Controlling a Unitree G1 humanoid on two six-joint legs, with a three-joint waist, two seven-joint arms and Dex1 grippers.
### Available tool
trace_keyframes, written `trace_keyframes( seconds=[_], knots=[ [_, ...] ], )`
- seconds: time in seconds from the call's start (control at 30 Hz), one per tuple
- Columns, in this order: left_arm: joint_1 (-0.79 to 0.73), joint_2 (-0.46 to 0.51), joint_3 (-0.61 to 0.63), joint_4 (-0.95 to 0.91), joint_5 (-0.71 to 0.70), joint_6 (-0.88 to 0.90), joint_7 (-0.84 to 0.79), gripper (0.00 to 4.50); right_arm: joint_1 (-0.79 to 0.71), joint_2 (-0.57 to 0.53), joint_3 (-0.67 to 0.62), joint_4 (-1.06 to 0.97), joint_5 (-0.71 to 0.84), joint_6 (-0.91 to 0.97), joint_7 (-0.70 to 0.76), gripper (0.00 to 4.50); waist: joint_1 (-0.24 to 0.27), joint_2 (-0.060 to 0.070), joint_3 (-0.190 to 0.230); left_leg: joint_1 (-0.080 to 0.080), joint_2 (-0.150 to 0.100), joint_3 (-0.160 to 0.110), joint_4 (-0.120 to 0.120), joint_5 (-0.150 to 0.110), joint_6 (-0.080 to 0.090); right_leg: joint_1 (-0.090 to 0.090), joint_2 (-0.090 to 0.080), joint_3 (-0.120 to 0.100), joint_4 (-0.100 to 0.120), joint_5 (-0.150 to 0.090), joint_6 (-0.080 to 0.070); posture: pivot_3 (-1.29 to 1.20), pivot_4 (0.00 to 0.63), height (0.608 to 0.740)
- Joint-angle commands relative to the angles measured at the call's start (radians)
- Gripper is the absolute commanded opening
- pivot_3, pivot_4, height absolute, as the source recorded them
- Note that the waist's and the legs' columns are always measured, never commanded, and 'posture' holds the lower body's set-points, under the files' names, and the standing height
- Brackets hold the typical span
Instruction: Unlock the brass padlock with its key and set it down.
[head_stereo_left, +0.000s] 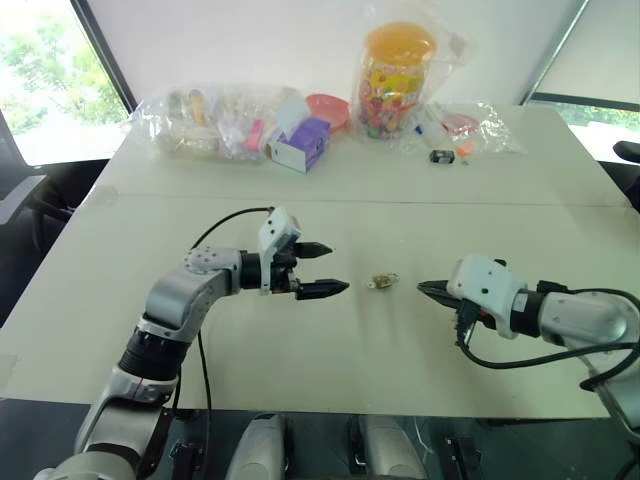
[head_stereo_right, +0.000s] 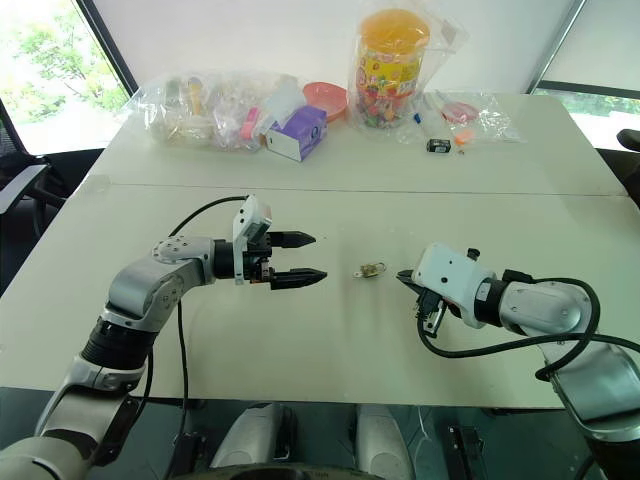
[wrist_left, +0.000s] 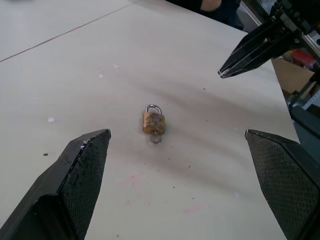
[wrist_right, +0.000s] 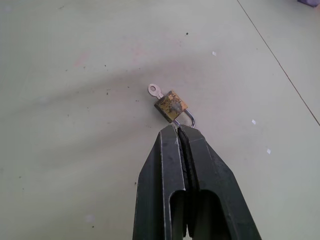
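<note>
Both grippers hang low over the pale table (head_stereo_left: 300, 340): the left gripper (head_stereo_left: 320, 270) has its fingers spread wide, and the right gripper (head_stereo_left: 428, 289) is pinched tight on nothing. Between them, flat on the table, lies the brass padlock (head_stereo_left: 382, 281), with its key (wrist_right: 155, 90) stuck in its bottom.

At the table's (head_stereo_left: 150, 330) twelve o'clock edge: a clear bag of odds and ends (head_stereo_left: 205, 125) at eleven, a purple box (head_stereo_left: 300, 143), a pink bowl (head_stereo_left: 328, 107), a sweet jar (head_stereo_left: 395, 75).
</note>
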Motion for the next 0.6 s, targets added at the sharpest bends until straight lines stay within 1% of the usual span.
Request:
trace_keyframes(
  seconds=[0.03, 0.3, 0.4, 0.57, 0.6],
  knots=[
    [-0.009, 0.009, -0.001, -0.043, 0.01, -0.022, 0.006, 4.47, -0.041, -0.004, 0.008, 0.031, -0.002, -0.049, 0.016, 0.0, 0.0, 0.0, 0.0, 0.0, 0.0, 0.0, 0.0, 0.0, 0.0, 0.0, 0.0, 0.0, 0.0, 0.0, 0.0, 0.0, 0.15, 0.735],
    [0.024, 0.036, 0.017, -0.071, 0.003, -0.016, 0.013, 4.47, -0.129, 0.012, 0.098, 0.158, -0.045, -0.169, 0.048, 0.0, -0.002, 0.0, 0.0, 0.0, 0.0, 0.0, 0.0, 0.0, 0.0, 0.0, 0.0, 0.0, 0.0, 0.0, 0.0, 0.0, 0.15, 0.735],
    [0.036, 0.034, 0.009, -0.074, 0.01, -0.024, 0.019, 4.5, -0.19, 0.021, 0.14, 0.242, -0.058, -0.228, 0.082, 0.81, -0.002, 0.0, 0.0, 0.0, 0.0, 0.0, 0.0, 0.0, 0.0, 0.0, 0.0, 0.0, 0.0, 0.0, 0.0, 0.0, 0.15, 0.735],
    [0.012, 0.019, 0.01, -0.056, 0.009, -0.024, 0.032, 4.5, -0.33, 0.066, 0.211, 0.429, -0.049, -0.299, 0.182, 3.49, -0.001, 0.0, 0.0, 0.0, 0.0, 0.0, 0.0, 0.0, 0.0, 0.0, 0.0, 0.0, 0.0, 0.0, 0.0, 0.0, 0.15, 0.735],
    [0.009, 0.018, 0.009, -0.051, 0.01, -0.026, 0.031, 4.5, -0.353, 0.079, 0.22, 0.461, -0.054, -0.318, 0.191, 4.09, -0.001, 0.0, 0.0, 0.0, 0.0, 0.0, 0.0, 0.0, 0.0, 0.0, 0.0, 0.0, 0.0, 0.0, 0.0, 0.0, 0.15, 0.735]
  ],
)
